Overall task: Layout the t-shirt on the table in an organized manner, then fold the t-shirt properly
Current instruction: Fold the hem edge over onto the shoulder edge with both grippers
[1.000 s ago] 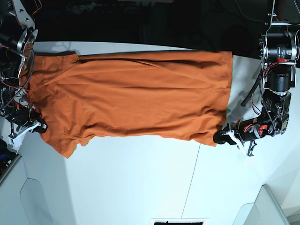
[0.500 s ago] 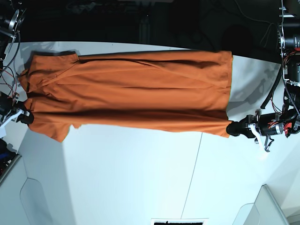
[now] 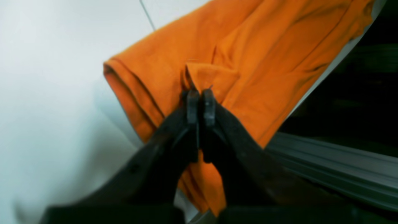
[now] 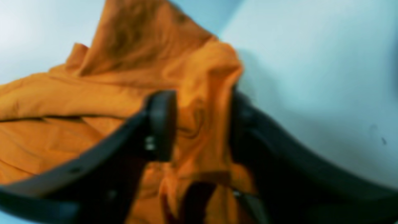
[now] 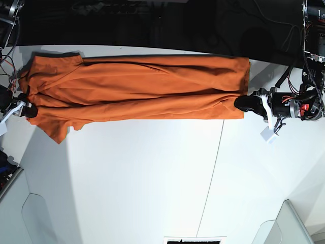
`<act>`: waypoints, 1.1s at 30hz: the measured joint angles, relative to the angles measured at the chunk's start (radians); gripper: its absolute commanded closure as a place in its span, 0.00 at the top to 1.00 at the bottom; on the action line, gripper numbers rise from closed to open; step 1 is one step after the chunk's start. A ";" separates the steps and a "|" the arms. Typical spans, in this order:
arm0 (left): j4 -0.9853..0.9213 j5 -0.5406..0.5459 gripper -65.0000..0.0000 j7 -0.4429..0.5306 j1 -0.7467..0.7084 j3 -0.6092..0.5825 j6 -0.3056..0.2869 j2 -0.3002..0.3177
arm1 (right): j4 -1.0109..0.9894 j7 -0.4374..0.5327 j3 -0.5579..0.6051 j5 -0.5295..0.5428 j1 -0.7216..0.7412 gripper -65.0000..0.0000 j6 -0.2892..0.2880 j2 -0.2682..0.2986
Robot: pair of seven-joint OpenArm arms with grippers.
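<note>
Since a second ago the t-shirt [image 5: 137, 89] has been folded lengthwise: the near long edge was carried toward the far side, so it now lies as a narrower orange band along the far part of the table [image 5: 152, 183], with a long crease down the middle and one sleeve [image 5: 53, 129] poking out toward the near side at the collar end. Left gripper [image 3: 201, 102] is at the hem end, jaws pressed together on a small pinch of t-shirt cloth, same clamp as before. Right gripper [image 4: 202, 124] at the collar end was clamped a moment back and now has its jaws spread, bunched fabric sitting between them; the wrist view is blurry, so probably released rather than gripping, but I can't tell for sure. Judgement: first long fold is placed, right side letting go, left release likely next; stray sleeve needs tucking.
</note>
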State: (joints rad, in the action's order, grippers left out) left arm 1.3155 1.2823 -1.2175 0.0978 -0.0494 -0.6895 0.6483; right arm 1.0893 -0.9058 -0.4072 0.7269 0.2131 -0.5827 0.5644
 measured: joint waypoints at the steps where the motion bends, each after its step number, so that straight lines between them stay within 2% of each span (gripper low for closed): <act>1: 0.000 -0.001 0.00 0.000 0.002 0.000 0.000 -0.004 | 0.000 0.014 -0.002 0.000 0.001 0.49 0.000 -0.001; 4: 0.000 -0.008 0.00 0.001 0.001 0.000 0.000 -0.024 | 0.000 0.072 -0.024 0.000 0.018 0.49 0.001 -0.003; 8: 0.000 -0.034 0.00 0.005 -0.004 0.000 0.000 -0.030 | 0.000 0.082 -0.037 -0.013 0.074 0.49 0.003 -0.005; 13: 0.000 -0.044 0.00 0.029 -0.003 0.000 0.000 -0.030 | -0.018 0.087 -0.037 -0.090 0.163 0.49 0.003 -0.057; 15: 0.000 -0.049 0.00 0.029 -0.003 0.000 0.000 -0.032 | -0.061 0.142 -0.031 -0.148 0.192 0.49 0.005 -0.082; 18: 0.000 -0.062 0.00 0.029 -0.004 0.000 0.000 -0.036 | -0.144 0.208 0.011 -0.211 0.203 0.49 0.007 -0.113; 23: 0.000 -0.064 0.00 0.033 -0.004 0.000 0.000 -0.036 | -0.179 0.219 0.121 -0.234 0.203 0.48 0.007 -0.156; 25: 0.000 -0.069 0.00 0.034 -0.004 0.000 0.000 -0.036 | -0.178 0.222 0.154 -0.226 0.206 0.36 0.007 -0.165; 28: 0.000 -0.079 0.00 0.036 -0.004 0.000 0.000 -0.036 | -0.176 0.220 0.175 -0.217 0.203 0.07 0.006 -0.166; 29: 0.000 -0.089 0.00 0.036 -0.003 0.000 0.000 -0.036 | -0.175 0.219 0.175 -0.210 0.200 0.00 0.006 -0.166; 31: 0.000 -0.089 0.00 0.037 -0.004 0.000 0.000 -0.036 | -0.169 0.196 0.175 -0.200 0.200 0.00 0.007 -0.166; 33: 0.000 -0.089 0.00 0.037 -0.004 0.000 0.000 -0.036 | -0.150 0.132 0.172 -0.174 0.200 0.00 0.011 -0.166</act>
State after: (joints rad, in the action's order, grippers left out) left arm 1.3155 1.1934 -1.1809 0.0940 -0.0494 -0.6895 0.6121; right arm 0.9390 -0.7738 -0.2352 0.5533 0.4129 -0.5720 0.3988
